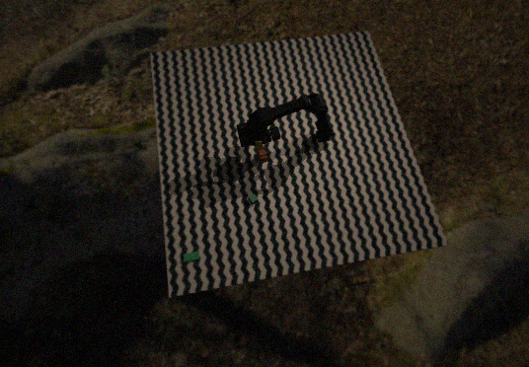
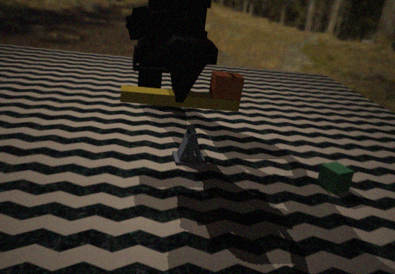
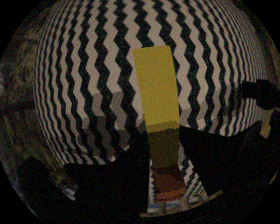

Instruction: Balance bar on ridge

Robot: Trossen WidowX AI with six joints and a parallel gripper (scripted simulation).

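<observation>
Bar (image 2: 155, 96) first: it is a long yellow slat, carried in the air above the striped table (image 2: 74, 199), with a red-brown block (image 2: 226, 85) sitting on its right end as the outside view shows it. The gripper (image 2: 173, 97) is clamped narrowly on the bar a little left of its middle, and the wrist view shows the yellow length running away from the fingers, with the reddish block (image 3: 169, 185) at the near end.

Below and slightly right of the grip stands the ridge (image 2: 189, 148), a small grey wedge with a sharp top edge. The bar hangs above it, not touching it, and looks close to level, perhaps dipping a touch at the block end.

It appears stiff, with no sag along its length, so it should pivot as one piece. The block probably makes that end heavier, so the balance point likely lies nearer the block than the bar's middle. That point, not the middle of the slat, ought to land on the ridge's edge. The narrow edge gives little grip, so a slow, square set-down and a gentle release seem wise.

A green cube (image 2: 335, 177) sits well to the right, clear of the work.
</observation>
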